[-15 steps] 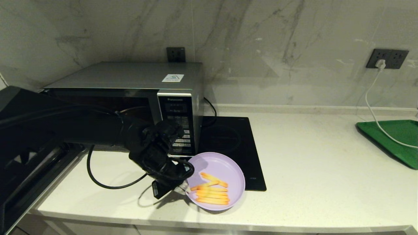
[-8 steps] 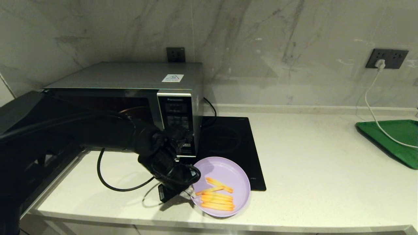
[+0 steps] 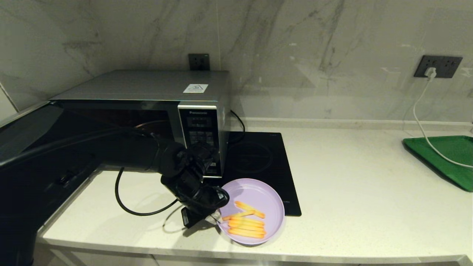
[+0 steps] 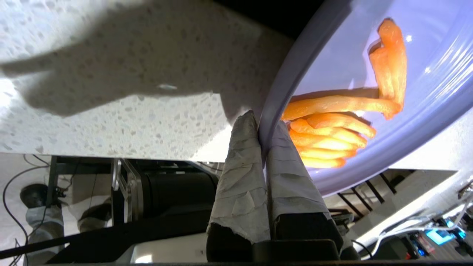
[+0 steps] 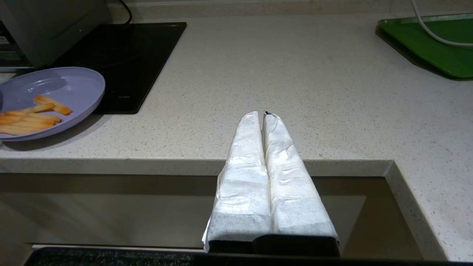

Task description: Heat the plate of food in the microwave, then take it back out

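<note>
Left pincer (image 3: pixel 213 216) clenched on rim of plate of food (image 3: pixel 255 199) at its 9 o'clock; plate low over surface (image 3: pixel 351 192), microwave (image 3: pixel 147 107) at 11 (door open). Right pincer (image 5: pixel 264 116) shut, parked.

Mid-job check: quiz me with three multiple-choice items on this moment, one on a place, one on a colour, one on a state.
1. Where is the plate of food?
A. Inside the microwave
B. At the counter's front edge, before the black hob
C. On the green tray

2. What colour is the tray at the far right?
A. Green
B. Red
C. White

3. How is the left gripper?
A. Open above the plate
B. Shut on the plate's rim
C. Shut on a cable

Answers: 1 B, the head view shows it beside the hob, outside the microwave. 2 A, plainly green. 3 B, the left wrist view shows the fingers pinching the rim.
</note>
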`<state>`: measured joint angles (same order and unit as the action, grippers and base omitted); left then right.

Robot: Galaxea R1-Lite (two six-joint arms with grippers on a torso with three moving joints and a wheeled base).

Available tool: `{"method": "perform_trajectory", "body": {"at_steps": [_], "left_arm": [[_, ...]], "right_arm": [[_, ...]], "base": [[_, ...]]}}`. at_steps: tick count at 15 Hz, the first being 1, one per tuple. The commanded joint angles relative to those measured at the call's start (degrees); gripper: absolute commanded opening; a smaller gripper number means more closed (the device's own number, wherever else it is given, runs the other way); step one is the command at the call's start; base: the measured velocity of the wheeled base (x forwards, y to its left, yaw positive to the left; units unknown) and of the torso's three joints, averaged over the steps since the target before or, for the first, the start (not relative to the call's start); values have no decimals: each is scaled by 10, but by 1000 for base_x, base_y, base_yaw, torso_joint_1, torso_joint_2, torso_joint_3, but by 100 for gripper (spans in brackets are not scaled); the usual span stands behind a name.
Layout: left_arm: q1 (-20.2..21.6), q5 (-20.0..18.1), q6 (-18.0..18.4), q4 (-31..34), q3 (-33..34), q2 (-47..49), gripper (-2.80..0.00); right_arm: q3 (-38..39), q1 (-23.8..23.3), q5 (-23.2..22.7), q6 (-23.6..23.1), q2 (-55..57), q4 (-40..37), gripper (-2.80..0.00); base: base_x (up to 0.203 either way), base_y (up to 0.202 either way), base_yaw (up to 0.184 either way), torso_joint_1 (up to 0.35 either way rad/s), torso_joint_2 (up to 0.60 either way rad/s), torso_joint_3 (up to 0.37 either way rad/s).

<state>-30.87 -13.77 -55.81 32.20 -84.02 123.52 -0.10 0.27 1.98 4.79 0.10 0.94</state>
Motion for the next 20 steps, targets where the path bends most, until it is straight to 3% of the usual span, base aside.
{"method": "perform_trajectory", "body": {"at_steps": [1, 4, 5, 12, 15, 17, 18, 20], "left_arm": [[-1, 1, -4, 2, -2, 6, -280], [0, 1, -5, 2, -2, 10, -280], [0, 2, -5, 2, -5, 4, 0], [11, 3, -22, 66, -36, -48, 0], [66, 2, -11, 86, -34, -101, 0], [115, 1, 20, 122, -24, -157, 0], [144, 1, 43, 138, -13, -189, -280], [234, 2, 127, 159, 13, -260, -280]], "right_arm": [[0, 0, 0, 0, 0, 0, -280], [0, 0, 0, 0, 0, 0, -280], [0, 0, 0, 0, 0, 0, -280], [0, 0, 0, 0, 0, 0, -280], [0, 0, 0, 0, 0, 0, -280], [0, 0, 0, 0, 0, 0, -280], [0, 0, 0, 0, 0, 0, -280], [0, 0, 0, 0, 0, 0, -280]], "base": [[0, 0, 0, 0, 0, 0], [0, 0, 0, 0, 0, 0], [0, 0, 0, 0, 0, 0], [0, 0, 0, 0, 0, 0], [0, 0, 0, 0, 0, 0], [0, 0, 0, 0, 0, 0], [0, 0, 0, 0, 0, 0], [0, 0, 0, 0, 0, 0]]}}
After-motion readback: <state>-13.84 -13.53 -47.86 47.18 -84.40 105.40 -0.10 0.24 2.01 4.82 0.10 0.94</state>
